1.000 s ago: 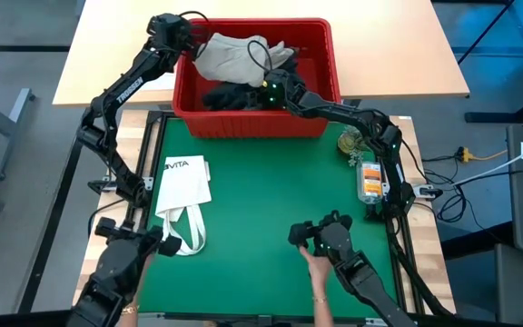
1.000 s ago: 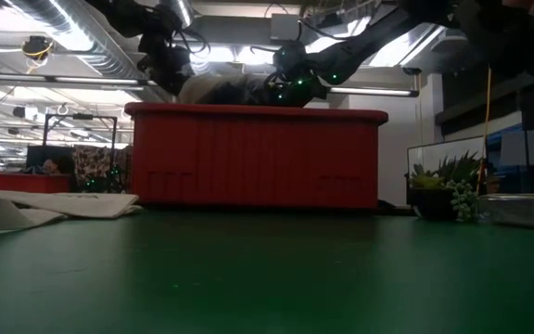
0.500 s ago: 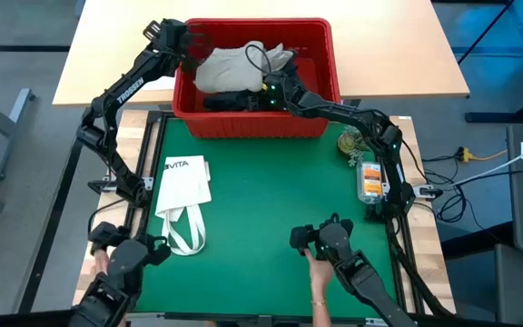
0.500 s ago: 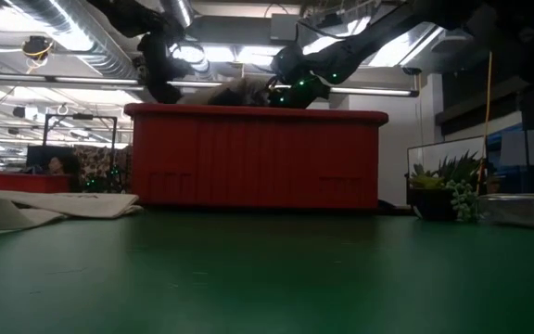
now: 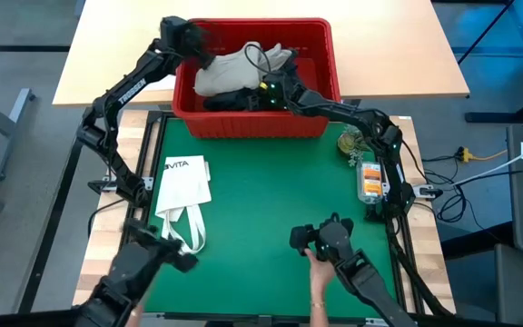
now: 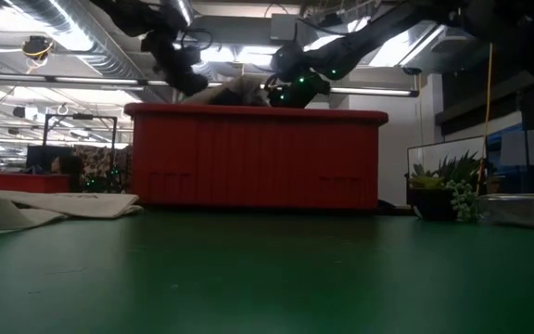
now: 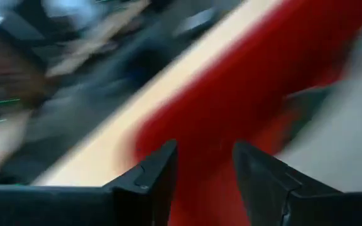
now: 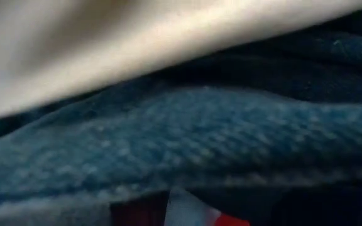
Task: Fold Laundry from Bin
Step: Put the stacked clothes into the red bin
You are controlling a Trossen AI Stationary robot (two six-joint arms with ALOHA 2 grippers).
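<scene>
High view: bin long axis across the table; left gripper spread, right gripper unclear.

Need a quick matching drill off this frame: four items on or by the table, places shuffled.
1. bin
2. white tote bag
3. small plant
4. khaki garment

a. flat on the green mat, left side
b. inside the bin, on top of dark pieces
c. far edge of the mat, centre
d. right of the bin

Pairs: 1-c, 2-a, 3-d, 4-b

Laundry lies in the bin, apparently behind the tote bag.
</scene>
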